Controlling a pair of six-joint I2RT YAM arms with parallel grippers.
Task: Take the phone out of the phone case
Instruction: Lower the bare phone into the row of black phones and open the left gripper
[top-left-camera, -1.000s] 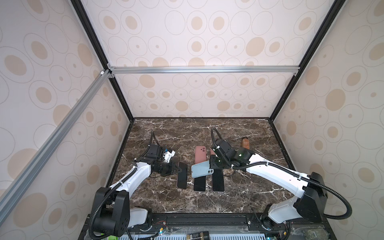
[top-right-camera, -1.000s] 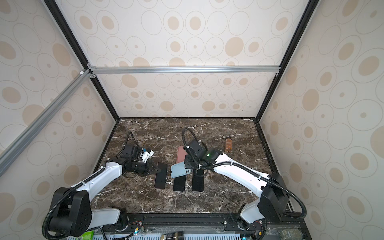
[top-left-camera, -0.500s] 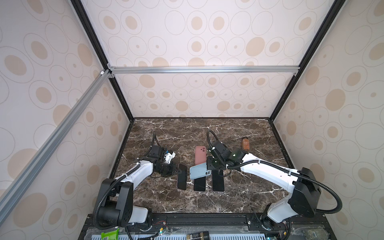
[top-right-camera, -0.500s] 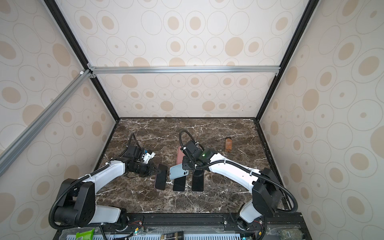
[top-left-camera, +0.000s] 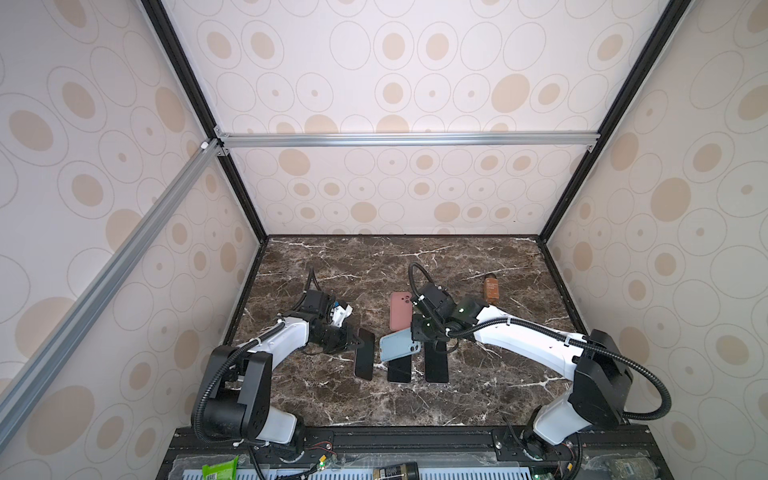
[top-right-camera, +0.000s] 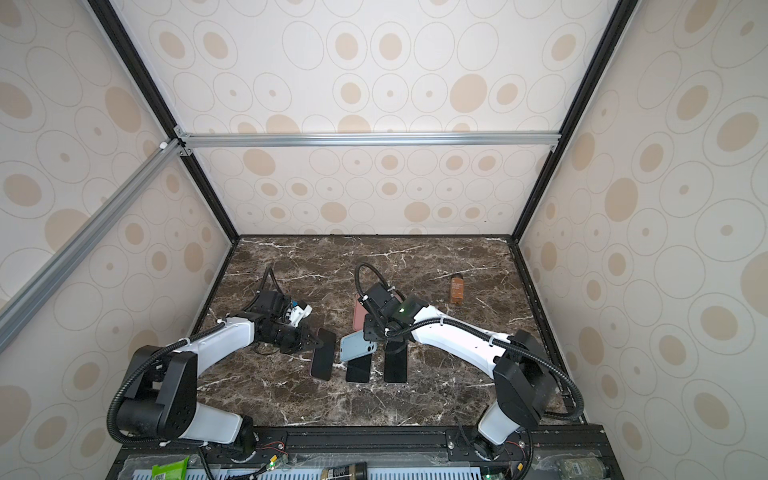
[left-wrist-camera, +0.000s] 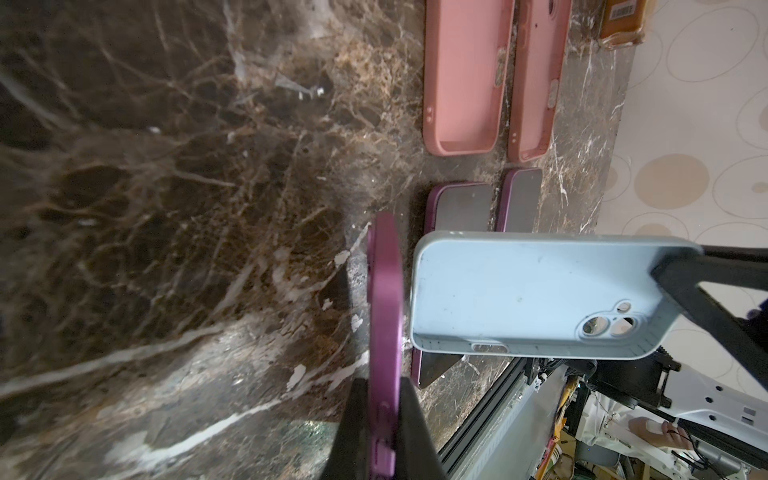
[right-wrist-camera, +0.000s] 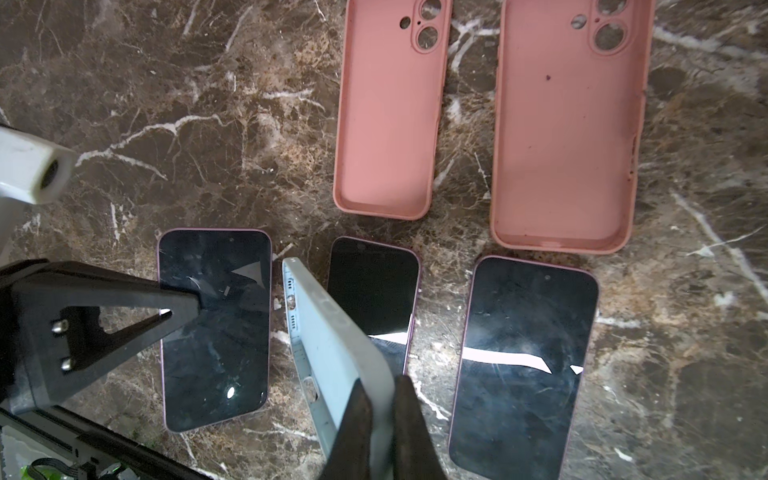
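dark marble table (top-left-camera: 332, 266) | on it: pink case (right-wrist-camera: 390, 116); wider pink case (right-wrist-camera: 569, 124); phone (right-wrist-camera: 374, 282); second phone (right-wrist-camera: 523, 361); brown bottle (top-left-camera: 491, 289)

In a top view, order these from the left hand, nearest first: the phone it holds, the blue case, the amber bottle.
1. Held phone: in the left hand.
2. Blue case: just to its right.
3. Amber bottle: far right, back.

Circle-patterned beige walls (top-left-camera: 395, 62) enclose a dark brown marble tabletop (top-left-camera: 353, 257).

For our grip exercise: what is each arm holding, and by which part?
Left jaws: purple phone, by one long edge near its end. Right jaws: light blue case, by its camera-cutout end.
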